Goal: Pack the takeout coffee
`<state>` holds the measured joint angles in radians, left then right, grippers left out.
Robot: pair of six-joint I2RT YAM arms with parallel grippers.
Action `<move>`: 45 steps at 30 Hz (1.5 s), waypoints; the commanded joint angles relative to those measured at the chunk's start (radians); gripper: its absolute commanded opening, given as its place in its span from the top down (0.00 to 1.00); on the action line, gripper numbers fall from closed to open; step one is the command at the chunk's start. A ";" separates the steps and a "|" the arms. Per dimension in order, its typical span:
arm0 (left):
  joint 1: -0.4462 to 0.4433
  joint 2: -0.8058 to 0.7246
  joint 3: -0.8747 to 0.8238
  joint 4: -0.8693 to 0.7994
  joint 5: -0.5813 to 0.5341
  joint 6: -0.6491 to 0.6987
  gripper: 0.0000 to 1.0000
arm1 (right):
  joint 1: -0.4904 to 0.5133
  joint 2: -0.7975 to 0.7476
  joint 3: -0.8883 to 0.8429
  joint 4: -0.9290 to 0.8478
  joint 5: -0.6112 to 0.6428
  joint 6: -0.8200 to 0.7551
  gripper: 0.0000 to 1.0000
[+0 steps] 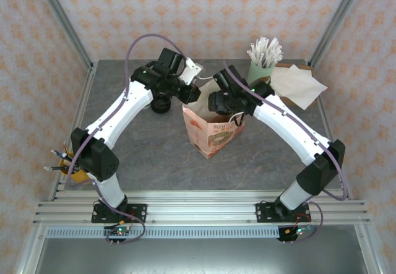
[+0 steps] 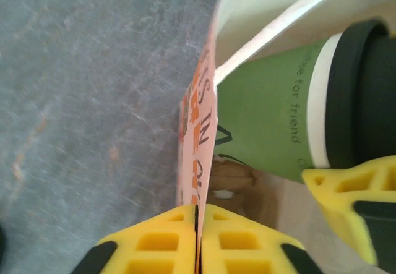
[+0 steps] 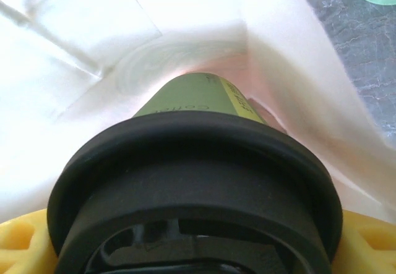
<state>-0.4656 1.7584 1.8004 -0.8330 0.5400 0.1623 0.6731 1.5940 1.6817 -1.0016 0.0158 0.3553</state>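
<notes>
left hand [image 2: 198, 240] pinched together on the rim of paper bag [image 1: 213, 135]; right hand [image 3: 197, 246] clamped on takeout coffee [image 2: 272, 119] at its black lid; coffee partly inside bag mouth; bag stands on table [image 1: 154, 153] between the arms

Left arm [image 1: 120, 110]: extended forward from its base and bent inward at the elbow, wrist turned toward the centre.

Left gripper [image 2: 197, 215]: jaws seen fully closed. The yellow pads [image 2: 154, 243] are pressed flat together, with the thin wall of the paper bag [image 2: 201, 144] pinched between them and running straight ahead from the tips.

Right arm [image 1: 291, 128]: mirrored pose, reached forward and angled inward, wrist pitched down.

Right gripper [image 3: 198, 249]: jaws set wide. One yellow finger [image 3: 21, 243] is noted on each side of the takeout coffee [image 3: 198, 94]; the lid is gripped between them and the cup body points away ahead of the fingertips.

One right finger is seen just to the right of the left claw.
</notes>
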 commanded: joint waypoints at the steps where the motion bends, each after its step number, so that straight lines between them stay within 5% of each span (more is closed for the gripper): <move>1: -0.032 -0.026 0.010 0.107 -0.142 0.100 1.00 | -0.003 0.016 0.068 -0.086 0.024 0.081 0.45; 11: -0.090 -0.121 -0.124 0.380 -0.405 0.319 1.00 | 0.039 -0.004 -0.009 0.079 0.003 0.010 0.45; 16: -0.083 -0.129 -0.138 0.351 -0.264 0.373 1.00 | 0.039 0.055 0.055 0.117 0.054 -0.067 0.44; 27: -0.040 -0.116 -0.159 0.325 -0.224 0.423 1.00 | 0.024 0.046 0.062 0.182 0.076 -0.114 0.44; 32: -0.010 -0.111 -0.152 0.316 -0.117 0.383 1.00 | 0.003 0.145 0.223 0.013 -0.078 -0.159 0.44; 38: 0.027 -0.098 -0.118 0.272 -0.125 0.434 1.00 | -0.025 0.174 0.297 -0.190 -0.154 -0.239 0.45; 45: 0.054 -0.095 -0.106 0.358 -0.190 0.305 1.00 | -0.026 0.090 0.176 -0.062 -0.147 -0.172 0.45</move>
<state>-0.4290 1.6588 1.6596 -0.5369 0.3847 0.5434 0.6441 1.7565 1.9171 -1.0897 -0.1314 0.1677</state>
